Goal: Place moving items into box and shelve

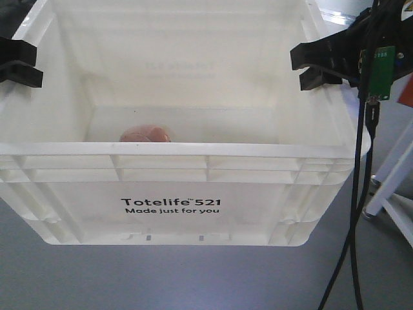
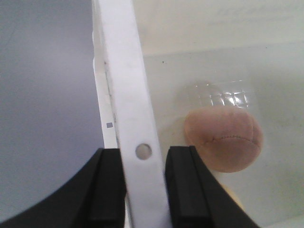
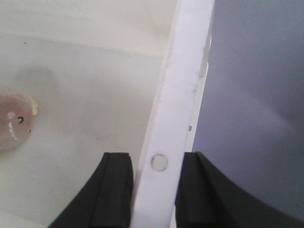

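Left fingers (image 2: 107,190) are clamped on the box (image 2: 126,71) side rim. The pinkish lump (image 2: 223,137) sits on the box floor just inboard of them, nearer this arm. Right fingers (image 3: 199,190) are clamped on the opposite rim, lump way off to their left. Box spans between both arms, so I'd guess shelving needs a level two-arm carry.
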You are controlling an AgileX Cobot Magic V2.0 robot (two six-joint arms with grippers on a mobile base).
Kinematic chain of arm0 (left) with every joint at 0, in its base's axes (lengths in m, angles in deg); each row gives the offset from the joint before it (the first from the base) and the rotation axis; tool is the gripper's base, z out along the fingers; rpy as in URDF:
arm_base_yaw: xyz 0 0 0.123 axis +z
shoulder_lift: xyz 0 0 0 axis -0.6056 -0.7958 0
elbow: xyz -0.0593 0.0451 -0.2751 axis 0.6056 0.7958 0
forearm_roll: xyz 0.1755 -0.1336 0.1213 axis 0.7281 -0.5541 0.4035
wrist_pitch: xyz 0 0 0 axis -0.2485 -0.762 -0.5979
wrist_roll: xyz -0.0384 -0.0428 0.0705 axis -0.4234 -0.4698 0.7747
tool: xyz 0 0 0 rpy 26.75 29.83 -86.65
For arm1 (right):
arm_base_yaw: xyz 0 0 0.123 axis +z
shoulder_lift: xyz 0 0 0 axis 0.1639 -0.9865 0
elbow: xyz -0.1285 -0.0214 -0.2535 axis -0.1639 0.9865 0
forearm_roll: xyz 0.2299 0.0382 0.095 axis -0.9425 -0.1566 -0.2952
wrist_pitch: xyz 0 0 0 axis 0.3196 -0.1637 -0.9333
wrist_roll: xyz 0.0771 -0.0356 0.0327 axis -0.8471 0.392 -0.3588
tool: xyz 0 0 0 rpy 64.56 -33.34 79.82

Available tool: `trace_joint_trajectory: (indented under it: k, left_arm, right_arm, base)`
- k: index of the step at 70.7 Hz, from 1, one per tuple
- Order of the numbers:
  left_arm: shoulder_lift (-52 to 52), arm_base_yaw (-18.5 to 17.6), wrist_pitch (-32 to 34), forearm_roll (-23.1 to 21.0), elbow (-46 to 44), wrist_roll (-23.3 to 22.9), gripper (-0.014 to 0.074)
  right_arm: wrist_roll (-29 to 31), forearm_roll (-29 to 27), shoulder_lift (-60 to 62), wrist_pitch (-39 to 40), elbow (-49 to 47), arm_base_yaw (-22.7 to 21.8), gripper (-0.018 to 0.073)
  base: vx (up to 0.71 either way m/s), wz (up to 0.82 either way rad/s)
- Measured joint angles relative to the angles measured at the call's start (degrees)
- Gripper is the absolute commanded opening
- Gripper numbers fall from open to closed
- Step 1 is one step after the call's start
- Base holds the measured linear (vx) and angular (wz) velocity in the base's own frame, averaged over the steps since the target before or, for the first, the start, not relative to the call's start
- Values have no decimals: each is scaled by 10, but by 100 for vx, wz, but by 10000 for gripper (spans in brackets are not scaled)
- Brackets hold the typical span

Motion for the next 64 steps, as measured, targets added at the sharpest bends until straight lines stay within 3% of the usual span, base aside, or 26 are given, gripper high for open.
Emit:
trace_joint_trajectory:
  k: [64]
  left_arm:
    - [0,0,-1,-2,0,0,-17]
  right_arm:
    - [0,-1,0,-6,0,0,-12]
  base:
    - [12,65]
